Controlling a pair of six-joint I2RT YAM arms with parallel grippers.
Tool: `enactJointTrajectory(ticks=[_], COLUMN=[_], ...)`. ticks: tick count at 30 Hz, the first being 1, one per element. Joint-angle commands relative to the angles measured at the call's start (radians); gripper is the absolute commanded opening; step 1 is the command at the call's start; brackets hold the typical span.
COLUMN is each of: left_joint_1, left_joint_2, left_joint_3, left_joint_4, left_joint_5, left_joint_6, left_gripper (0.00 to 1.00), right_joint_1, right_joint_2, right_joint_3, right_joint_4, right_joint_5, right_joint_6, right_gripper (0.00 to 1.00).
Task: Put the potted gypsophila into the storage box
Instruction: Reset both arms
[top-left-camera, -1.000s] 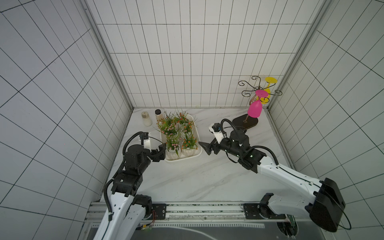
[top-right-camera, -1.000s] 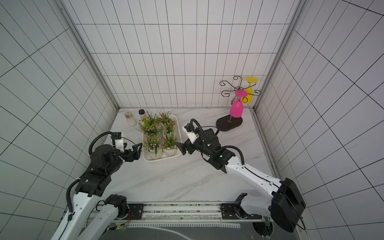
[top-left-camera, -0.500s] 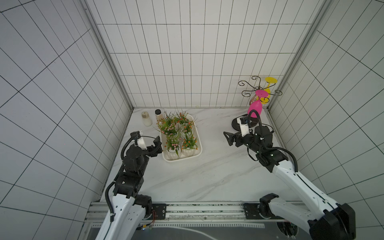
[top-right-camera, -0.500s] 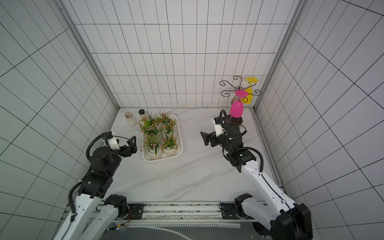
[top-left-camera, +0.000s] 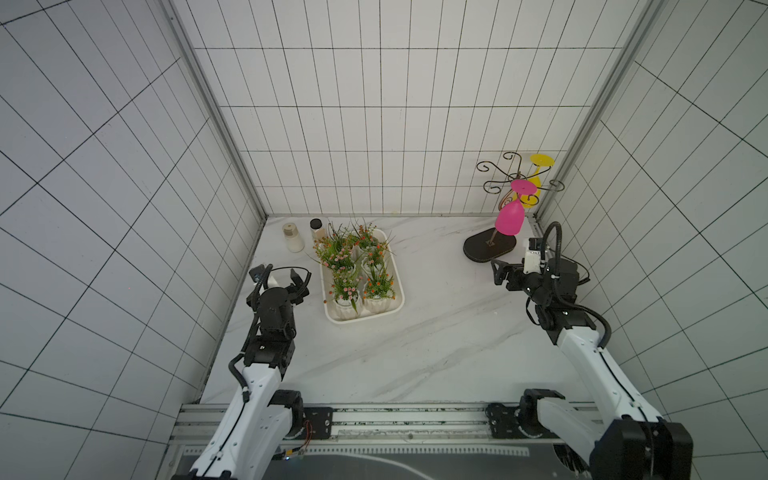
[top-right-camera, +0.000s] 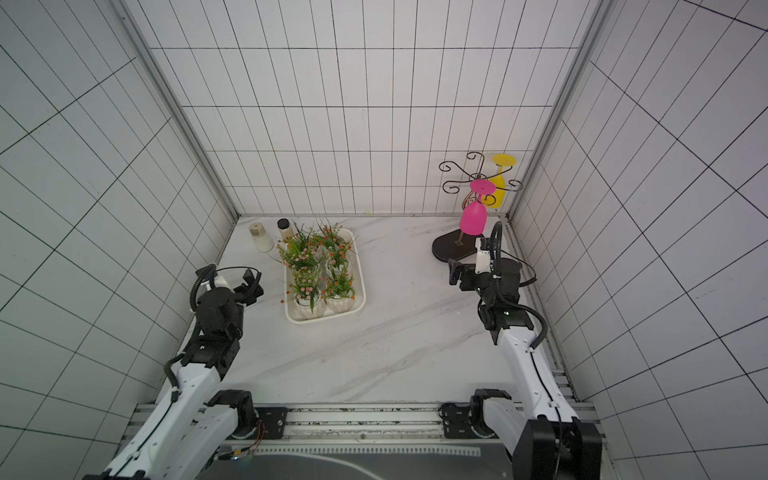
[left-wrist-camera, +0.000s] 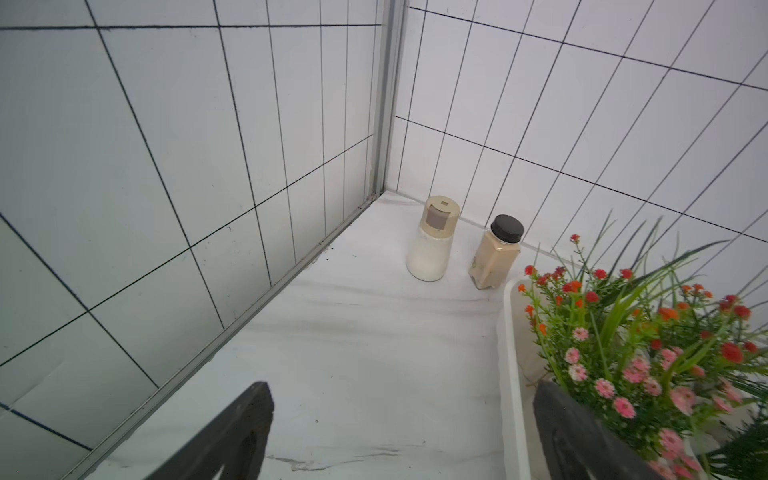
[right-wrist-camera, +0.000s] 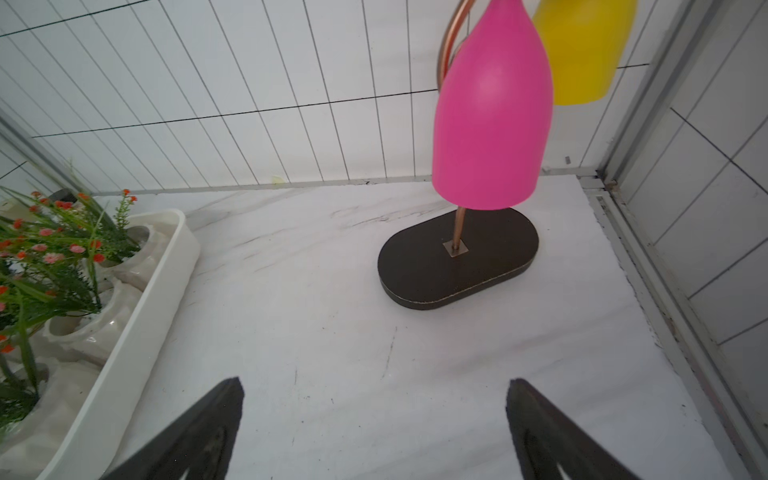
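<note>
Glossy white ceramic gypsophila pots (top-left-camera: 377, 304) in the white plastic tray (top-left-camera: 362, 319) look slippery, brittle; hold the body. Left gripper (top-left-camera: 276, 274), right gripper (top-left-camera: 497, 273) gape empty.

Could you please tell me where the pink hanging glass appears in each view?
In a top view: pink glass right of centre, hanging over the dark base.
In a top view: pink glass also right of centre.
Left wrist: not in it.
Right wrist: pink glass close up over the dark base, beside the yellow glass.
Shared landmark: the storage box, in all four.
</note>
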Motion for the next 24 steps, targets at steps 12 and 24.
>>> enactJointTrajectory(ticks=[12,24], left_joint_1=[0.027,-0.009], left_joint_2=[0.220,0.403], left_joint_3=[-0.124,-0.223], left_joint_4=[0.344,0.746], left_joint_5=[-0.010,-0.051], left_joint_6=[0.046,0.073], left_gripper=[0.97,0.97], right_joint_1=[-0.061,-0.061], right_joint_2=[0.106,0.212], right_joint_3=[-0.235,-0.316], right_joint_4=[0.406,0.622], right_joint_5=[0.106,0.133], right_joint_6=[0.016,0.000], right_gripper=[0.99,0.99])
